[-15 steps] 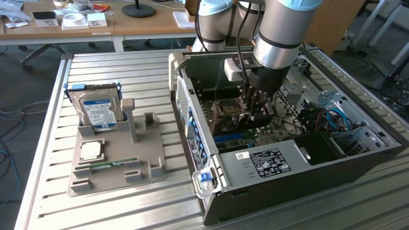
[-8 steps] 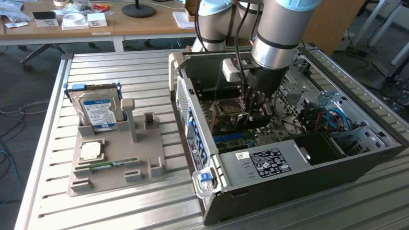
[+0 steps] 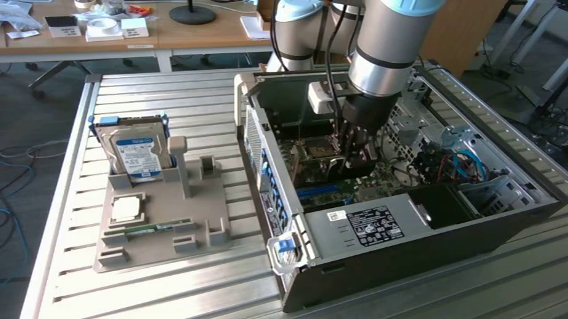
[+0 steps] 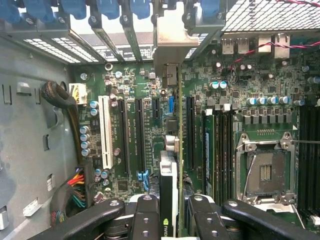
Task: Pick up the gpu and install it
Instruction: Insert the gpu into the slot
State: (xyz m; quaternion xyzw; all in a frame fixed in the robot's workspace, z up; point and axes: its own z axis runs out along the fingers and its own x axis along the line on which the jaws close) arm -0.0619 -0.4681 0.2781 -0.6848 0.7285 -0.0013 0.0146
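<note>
claw (image 4: 175,222) clenched on gpu (image 4: 169,172), card held on edge so its connector side faces down | gpu inside open computer case (image 3: 426,259), over motherboard (image 4: 130,80), just beside a long black expansion slot (image 4: 190,130) | silver end bracket (image 4: 170,45) toward rear slot openings, apparently for alignment | whether seated: cannot tell

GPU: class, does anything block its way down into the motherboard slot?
Nothing visible does. The gpu stands edge-on over the motherboard; the black slots beside it are bare. The slot right under it is hidden.
</note>
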